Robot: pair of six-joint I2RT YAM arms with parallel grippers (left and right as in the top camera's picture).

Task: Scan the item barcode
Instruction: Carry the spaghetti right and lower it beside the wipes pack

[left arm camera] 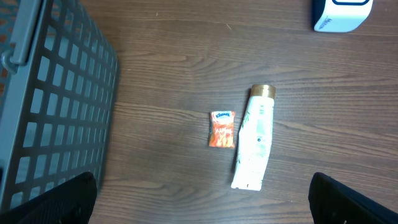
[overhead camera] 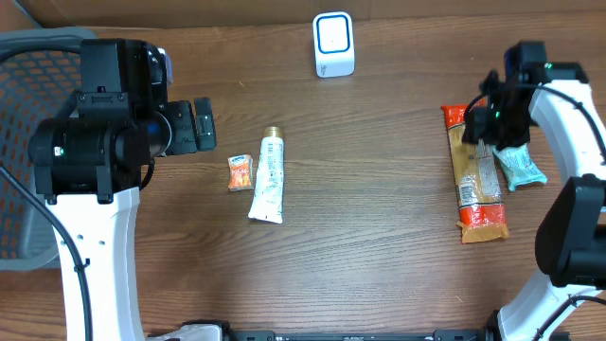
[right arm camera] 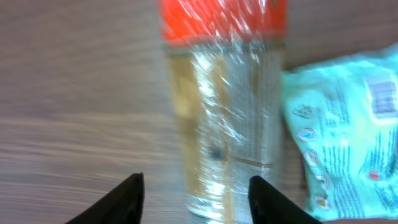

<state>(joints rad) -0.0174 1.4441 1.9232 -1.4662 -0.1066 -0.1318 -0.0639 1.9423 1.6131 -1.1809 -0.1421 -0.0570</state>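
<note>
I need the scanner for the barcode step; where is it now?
Overhead view: the white scanner stands at top centre, beyond and slightly right of the gold-capped tube.

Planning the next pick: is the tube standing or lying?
Lying flat: the tube shows its full length on the table, cap pointing toward the far edge.

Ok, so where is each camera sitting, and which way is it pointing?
Overhead: above the table, facing straight down; shows both arms, left gripper and right gripper.
Left wrist: high over the left side, facing down at basket, tube, scanner; left fingertips in bottom corners.
Right wrist: close above pasta pack and teal packet; right fingertips at bottom.
Shared: overhead and left wrist both show tube and scanner.
</note>
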